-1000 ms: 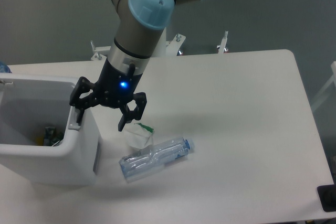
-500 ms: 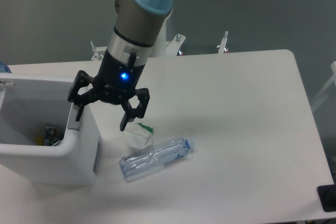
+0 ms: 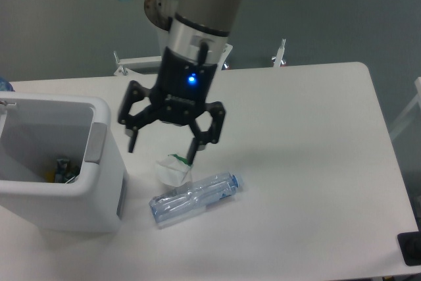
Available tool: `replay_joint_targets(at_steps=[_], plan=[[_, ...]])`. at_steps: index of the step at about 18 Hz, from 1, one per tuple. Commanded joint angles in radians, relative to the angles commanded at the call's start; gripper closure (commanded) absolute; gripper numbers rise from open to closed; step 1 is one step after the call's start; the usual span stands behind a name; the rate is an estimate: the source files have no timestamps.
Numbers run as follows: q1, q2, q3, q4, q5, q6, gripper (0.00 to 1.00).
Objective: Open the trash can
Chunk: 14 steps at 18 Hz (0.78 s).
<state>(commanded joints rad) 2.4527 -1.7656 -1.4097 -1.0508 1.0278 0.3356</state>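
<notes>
On the broad white rectangular table (image 3: 316,162) stands the large white boxy plastic trash can (image 3: 99,208), at the table's left edge and partly cut off by the frame. Its top is open: the hollow interior is visible, with a few small coloured items lying at the bottom, too indistinct to identify. A grey push-button strip (image 3: 95,143) sits on the right-hand rim of the trash can.

Right of the trash can, the grey robot arm with pale blue joint caps (image 3: 204,4) reaches down from the top of the frame. Its black two-finger gripper (image 3: 161,149) hangs above the table surface, just right of the trash can rim and clear of it. Fingers (image 3: 196,146) are spread wide apart with nothing between them. A blue indicator light glows on the gripper body.

Right of the trash can's lower corner, a crushed clear plastic bottle with a pale blue cap (image 3: 194,199) lies on its side. A small crumpled translucent wrapper with a green tip (image 3: 172,169) lies touching the bottle, on its upper side, below the gripper.
</notes>
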Motion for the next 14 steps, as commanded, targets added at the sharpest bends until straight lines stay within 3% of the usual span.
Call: replay_joint_targets(at_steps=[2, 5, 10, 14], plan=[[0.002, -0.003, -0.012, -0.002, 0.073, 0.081, 0.0], [0.005, -0.006, -0.044, -0.009, 0.344, 0.251, 0.0], [0.132, -0.041, -0.123, -0.005, 0.374, 0.48, 0.0], [0.222, -0.081, -0.123, -0.009, 0.376, 0.615, 0.0]])
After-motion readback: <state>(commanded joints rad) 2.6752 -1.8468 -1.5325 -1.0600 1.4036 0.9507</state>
